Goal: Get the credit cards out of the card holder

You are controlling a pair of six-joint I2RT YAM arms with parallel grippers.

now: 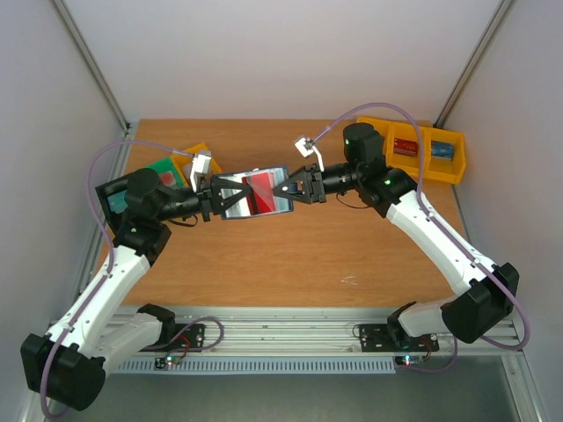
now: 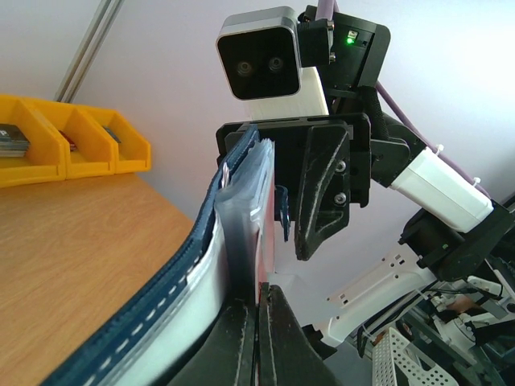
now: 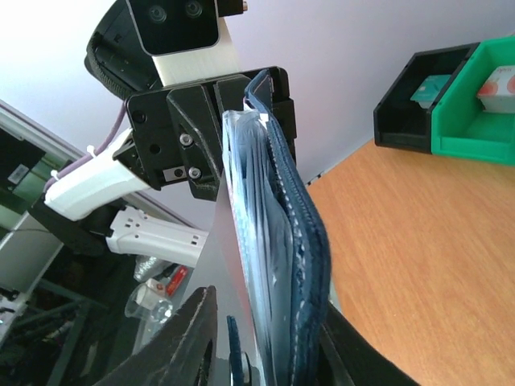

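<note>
The navy card holder (image 1: 255,195) hangs in the air between my two grippers, its pale lining facing up. A red credit card (image 1: 261,189) lies across that lining, with a pale grey card beside it. My left gripper (image 1: 215,195) is at the holder's left end. In the left wrist view its jaws (image 2: 259,293) are pressed together on the thin red card edge (image 2: 266,241), while the navy cover (image 2: 161,289) curves past outside the left finger. My right gripper (image 1: 295,186) straddles the holder's right end, open (image 3: 269,310). A gap shows between its left finger and the holder (image 3: 302,241).
A row of yellow bins (image 1: 422,149) with small items stands at the back right. Green (image 1: 163,169), yellow (image 1: 201,155) and black (image 1: 110,198) bins sit at the back left, close behind my left arm. The wooden table (image 1: 290,264) lies below the grippers.
</note>
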